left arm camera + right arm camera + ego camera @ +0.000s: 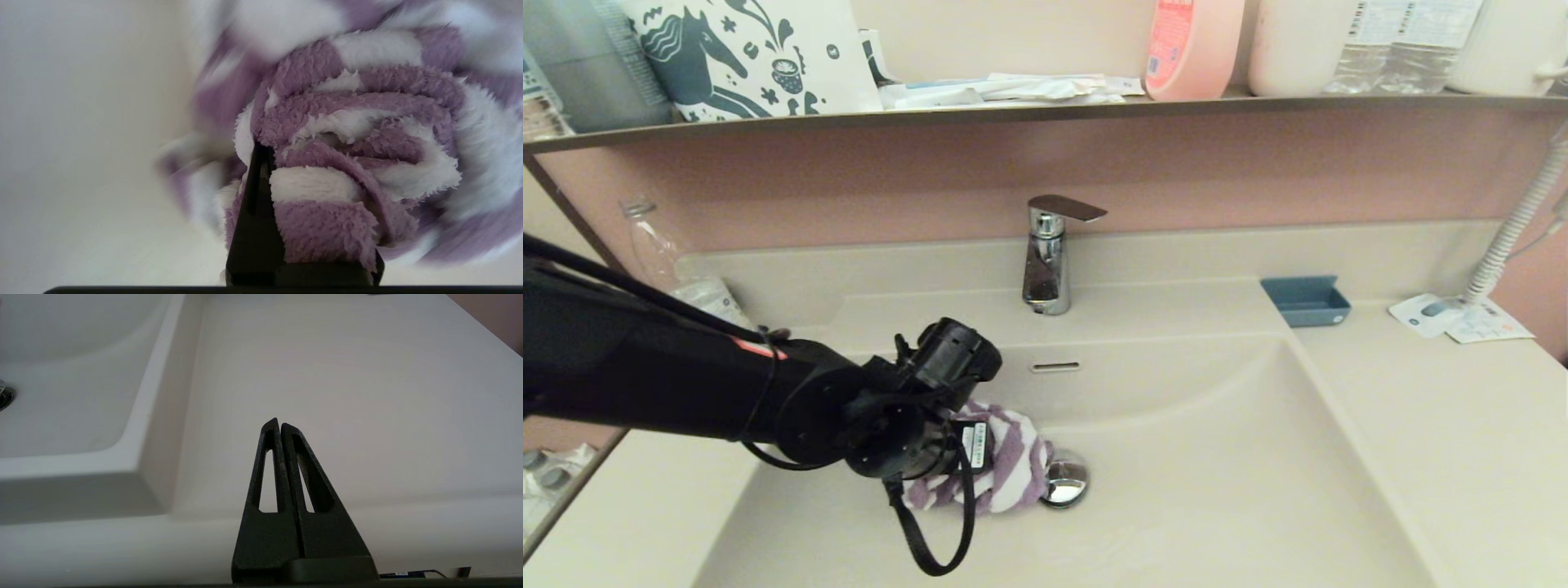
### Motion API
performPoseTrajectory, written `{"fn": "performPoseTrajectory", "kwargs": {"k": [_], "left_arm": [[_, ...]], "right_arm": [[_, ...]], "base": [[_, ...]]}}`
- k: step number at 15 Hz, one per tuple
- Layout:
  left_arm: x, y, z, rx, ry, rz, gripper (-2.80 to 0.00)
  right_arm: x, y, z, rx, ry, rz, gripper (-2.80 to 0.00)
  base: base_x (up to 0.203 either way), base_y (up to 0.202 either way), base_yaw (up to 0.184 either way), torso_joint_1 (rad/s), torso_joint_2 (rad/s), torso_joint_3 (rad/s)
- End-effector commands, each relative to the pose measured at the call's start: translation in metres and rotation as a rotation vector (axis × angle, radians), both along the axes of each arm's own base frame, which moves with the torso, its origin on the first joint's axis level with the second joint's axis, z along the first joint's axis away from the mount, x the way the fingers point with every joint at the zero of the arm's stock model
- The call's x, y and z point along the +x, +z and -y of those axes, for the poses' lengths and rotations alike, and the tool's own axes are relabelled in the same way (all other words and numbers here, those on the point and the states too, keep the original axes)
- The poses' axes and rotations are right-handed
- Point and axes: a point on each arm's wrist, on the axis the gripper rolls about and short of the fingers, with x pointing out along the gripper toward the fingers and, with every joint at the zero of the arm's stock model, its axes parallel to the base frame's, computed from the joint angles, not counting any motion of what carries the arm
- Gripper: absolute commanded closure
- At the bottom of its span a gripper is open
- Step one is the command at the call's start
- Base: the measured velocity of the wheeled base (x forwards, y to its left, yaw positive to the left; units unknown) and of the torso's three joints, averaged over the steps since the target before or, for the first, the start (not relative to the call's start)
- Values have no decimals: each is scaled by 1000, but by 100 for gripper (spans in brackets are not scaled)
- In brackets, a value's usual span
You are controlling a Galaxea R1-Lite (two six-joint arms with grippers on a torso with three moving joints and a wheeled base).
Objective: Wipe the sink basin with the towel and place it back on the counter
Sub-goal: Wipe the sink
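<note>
The purple and white striped towel (1013, 465) is bunched on the floor of the cream sink basin (1217, 490), touching the left side of the chrome drain plug (1065, 482). My left gripper (314, 171) is down in the basin and shut on the towel (347, 134); one black finger (255, 220) shows, the other is buried in the fluffy cloth. In the head view the left wrist covers the fingers. My right gripper (280, 424) is shut and empty, hovering low over the counter (347, 375) to the right of the basin (61, 396); it does not show in the head view.
A chrome faucet (1049, 257) stands behind the basin above the slot overflow (1055, 367). A blue dish (1305, 300) and papers (1458, 317) lie on the right counter (1445, 425). A clear bottle (678, 269) stands at the back left. The shelf (1045, 110) above holds bottles and a bag.
</note>
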Motion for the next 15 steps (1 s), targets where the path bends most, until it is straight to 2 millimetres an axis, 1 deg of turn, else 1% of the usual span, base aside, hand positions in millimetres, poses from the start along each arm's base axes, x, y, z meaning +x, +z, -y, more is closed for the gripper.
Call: {"fn": "performPoseTrajectory", "kwargs": {"k": [1, 5, 6, 7, 9, 13, 15], "left_arm": [[7, -14, 26, -14, -41, 10, 0], [15, -8, 63, -75, -71, 56, 0], [14, -11, 74, -79, -89, 52, 0], [9, -14, 86, -82, -109, 45, 0], [5, -15, 108, -89, -135, 38, 0], [2, 2, 143, -122, -177, 49, 0], [-10, 10, 164, -134, -210, 41, 0]], "right_arm": [[0, 0, 0, 1, 0, 0, 0], [0, 0, 0, 1, 0, 0, 0], [0, 0, 0, 1, 0, 0, 0], [0, 0, 0, 1, 0, 0, 0], [0, 0, 0, -1, 0, 0, 0], [0, 0, 0, 0, 0, 0, 0], [0, 0, 0, 1, 0, -1, 0]], "base": [[0, 0, 0, 0, 0, 0], [0, 0, 0, 0, 0, 0], [0, 0, 0, 0, 0, 0], [0, 0, 0, 0, 0, 0], [0, 0, 0, 0, 0, 0], [0, 0, 0, 0, 0, 0], [0, 0, 0, 0, 0, 0]]}}
